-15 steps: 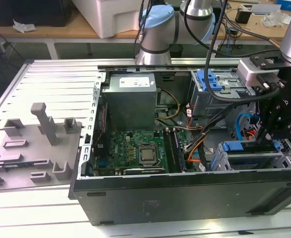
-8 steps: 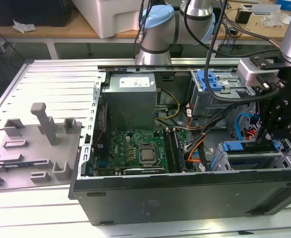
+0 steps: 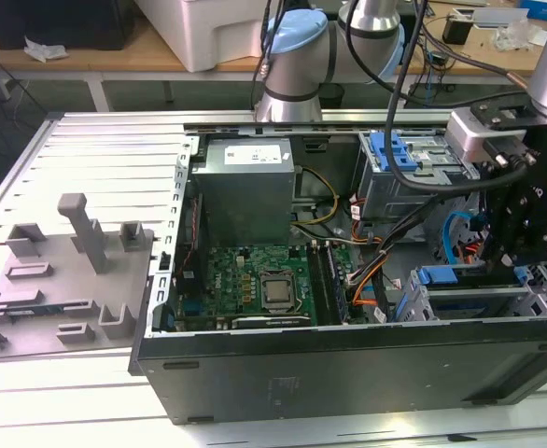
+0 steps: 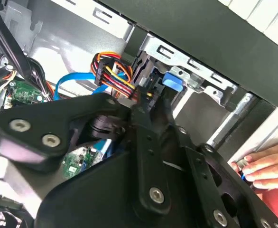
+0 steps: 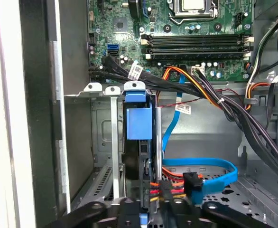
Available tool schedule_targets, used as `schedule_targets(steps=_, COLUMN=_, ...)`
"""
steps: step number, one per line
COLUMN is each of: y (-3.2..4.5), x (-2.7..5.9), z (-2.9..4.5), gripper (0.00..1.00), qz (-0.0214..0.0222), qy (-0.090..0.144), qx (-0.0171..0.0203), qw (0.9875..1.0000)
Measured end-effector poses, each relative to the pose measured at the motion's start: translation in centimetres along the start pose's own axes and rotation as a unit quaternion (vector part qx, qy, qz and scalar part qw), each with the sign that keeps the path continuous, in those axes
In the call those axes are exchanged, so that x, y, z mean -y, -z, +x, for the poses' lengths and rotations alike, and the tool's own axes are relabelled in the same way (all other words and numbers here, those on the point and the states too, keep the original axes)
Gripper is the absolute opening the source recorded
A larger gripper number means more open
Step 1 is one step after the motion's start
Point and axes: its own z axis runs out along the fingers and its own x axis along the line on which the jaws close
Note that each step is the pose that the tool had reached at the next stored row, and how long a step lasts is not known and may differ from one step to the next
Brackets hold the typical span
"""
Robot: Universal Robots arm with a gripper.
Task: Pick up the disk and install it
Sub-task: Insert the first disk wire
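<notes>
Black and angular, the end effector hangs in the exterior view over the drive cage at the exterior view's right end of the open dark tower computer case. Directly beneath it a blue strip of carrier plastic tops that cage; the green motherboard and the grey power supply box lie well off to its side. How far its fingers stand apart cannot be told from this view.

In the second wrist view the end effector's black linkages reach down into the silver cage bracket, beside a bundle of orange, yellow and red power wires and a flat blue data cable. A person's hand rests at the case edge, near the arm.

In the first wrist view the disk, a slim drive in a blue plastic carrier seen edge-on, stands upright in a cage slot straight ahead of the end effector. It looks seated or nearly so. Whether the fingers grip it is hidden, so I cannot tell.

Risks, as I judge them: the wires and blue cable crowd the slot and could snag or be pinched; a slightly skewed carrier could jam in the rails; the nearby hand could be struck.
</notes>
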Motion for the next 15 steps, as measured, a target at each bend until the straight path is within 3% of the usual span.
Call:
schedule_targets(steps=2, y=0.03, x=0.0, z=0.0, gripper=0.43, qz=0.0, qy=0.0, qx=0.0003, qw=1.0)
schedule_targets(steps=15, y=0.23, x=0.02, z=0.02, gripper=0.43, qz=0.0, qy=0.0, qx=0.0, qw=1.0)
